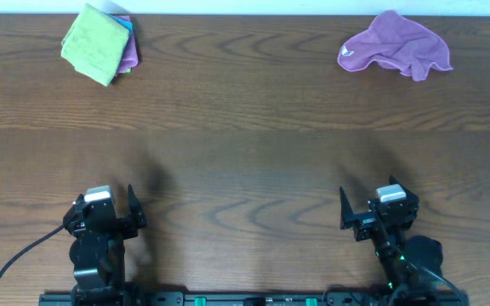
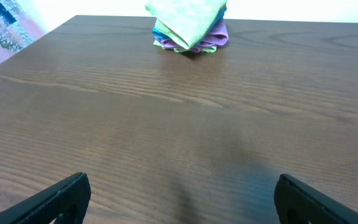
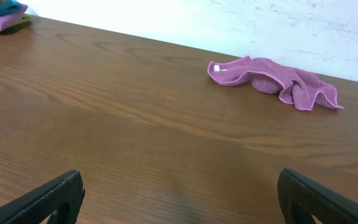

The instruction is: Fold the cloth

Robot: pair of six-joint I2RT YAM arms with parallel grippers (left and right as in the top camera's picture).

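1. Brown wood-grain table [image 1: 245, 144] fills our view, and most of its surface is bare.
2. At its far right lies a crumpled purple microfibre cloth [image 1: 395, 51], loose and rumpled. We do not take it for our task's thing.
3. The light lime-green square microfibre cloth [image 1: 96, 42] sits at the far left corner, well apart from both arms. It lies flat with neat edges, on top of a small pile, and we judge it already folded.
4. The black two-finger left gripper [image 1: 106, 211] rests at the near edge. Its jaws stand wide apart and hold nothing.
5. The black two-finger right gripper [image 1: 379, 208] is also at the near edge, spread wide and empty.
6. Under the green one we see the edge of a bright blue folded cloth [image 2: 162, 31] and a folded purple cloth [image 2: 220, 34].
7. Our judgement is that the fold looks finished, since the cloth is stacked and both arms are parked clear of it. We see nothing left to do on it.
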